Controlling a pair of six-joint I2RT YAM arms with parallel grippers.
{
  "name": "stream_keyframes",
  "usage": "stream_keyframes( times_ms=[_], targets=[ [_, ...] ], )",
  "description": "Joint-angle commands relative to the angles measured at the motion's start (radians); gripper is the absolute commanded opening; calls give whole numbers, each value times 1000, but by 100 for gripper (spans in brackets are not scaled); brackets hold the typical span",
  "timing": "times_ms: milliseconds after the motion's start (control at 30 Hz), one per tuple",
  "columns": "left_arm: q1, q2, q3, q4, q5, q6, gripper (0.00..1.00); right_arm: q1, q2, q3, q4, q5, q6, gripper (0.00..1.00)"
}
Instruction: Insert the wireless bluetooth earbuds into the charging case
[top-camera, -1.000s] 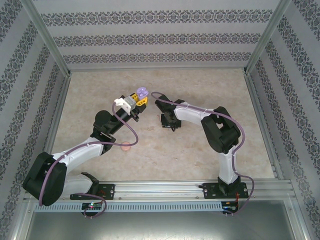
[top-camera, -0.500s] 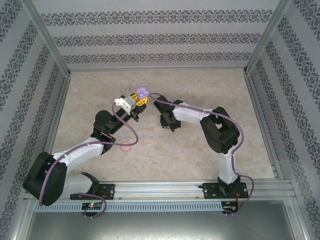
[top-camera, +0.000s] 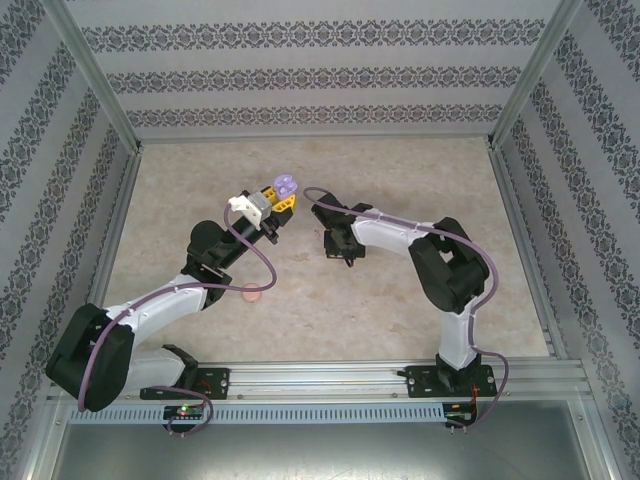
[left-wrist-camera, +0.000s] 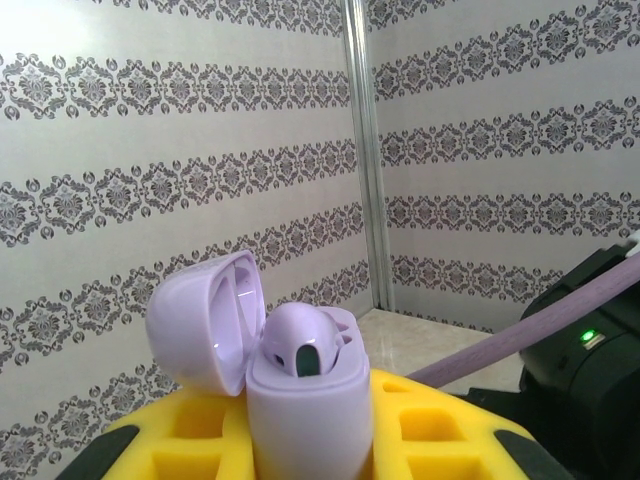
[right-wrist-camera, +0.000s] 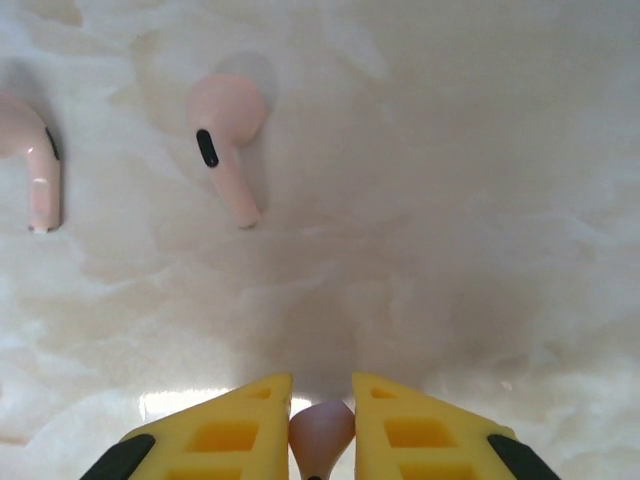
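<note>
The left gripper (left-wrist-camera: 308, 445) is clenched on the purple charging case (left-wrist-camera: 305, 405), which stands upright between its yellow fingers with the lid swung open and a purple earbud (left-wrist-camera: 298, 345) seated inside. The right gripper (right-wrist-camera: 322, 392) hangs low over the table (right-wrist-camera: 480, 200), pinching a small pinkish earbud (right-wrist-camera: 322, 432). A pale pink earbud (right-wrist-camera: 228, 140) and a second pink earbud (right-wrist-camera: 32, 160) lie on the table ahead of it, apart from each other.

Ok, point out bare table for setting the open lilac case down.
Bare: the far strip of beige marbled tabletop along the back wall, and right of the right arm. Crowded: by the right gripper, where two pale pink stemmed earbuds lie.
</note>
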Motion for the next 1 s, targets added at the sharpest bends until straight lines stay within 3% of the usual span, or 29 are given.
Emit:
stream_keyframes(
  times_ms=[0, 267, 500, 967],
  targets=[
    [14, -15, 34, 5, 20, -17, 0, -9, -102, -43, 23, 23, 4, 19],
    [13, -17, 53, -21, 44, -32, 0, -39, -341, -103, 36, 28, -23, 19],
    [12, -1, 73, -57, 125, -32, 0, -51, -522, -2, 8, -4, -85, 19],
    [-10, 110, 163, -101, 233, -10, 0, -47, -610, 244, 29, -103, -166, 21]
  ],
)
